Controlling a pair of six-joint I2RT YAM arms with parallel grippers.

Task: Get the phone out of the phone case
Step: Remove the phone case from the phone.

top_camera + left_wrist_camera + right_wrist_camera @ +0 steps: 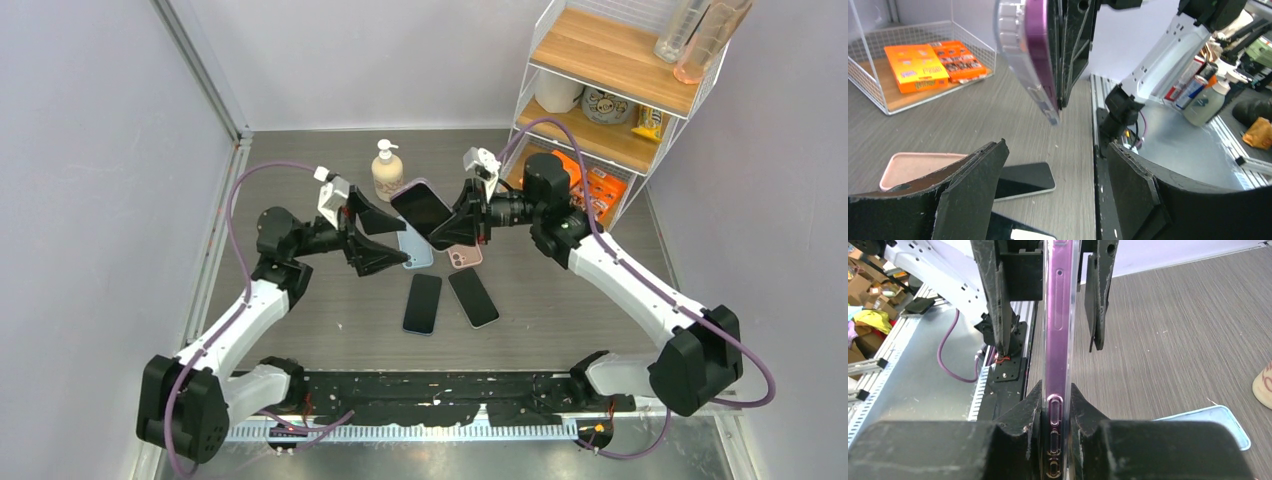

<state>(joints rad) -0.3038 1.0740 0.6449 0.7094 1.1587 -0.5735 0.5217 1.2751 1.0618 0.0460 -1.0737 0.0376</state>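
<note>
Midair: right tool [1056, 396] clamps phone [1057, 315], left tool [1055, 147] agape.

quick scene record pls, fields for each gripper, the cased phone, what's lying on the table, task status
left gripper: open, jaws either side of the cased phone's free end, no clamp visible
right gripper: shut on the cased phone's edge
cased phone: purple phone in a clear case, held off the table
blue case: empty, flat on the table
pink case: empty, beside the blue case
near-left phone: bare, lying flat
near-right phone: bare, lying flat
pump bottle: upright, behind the grippers
status: phone not yet out of its case
</note>
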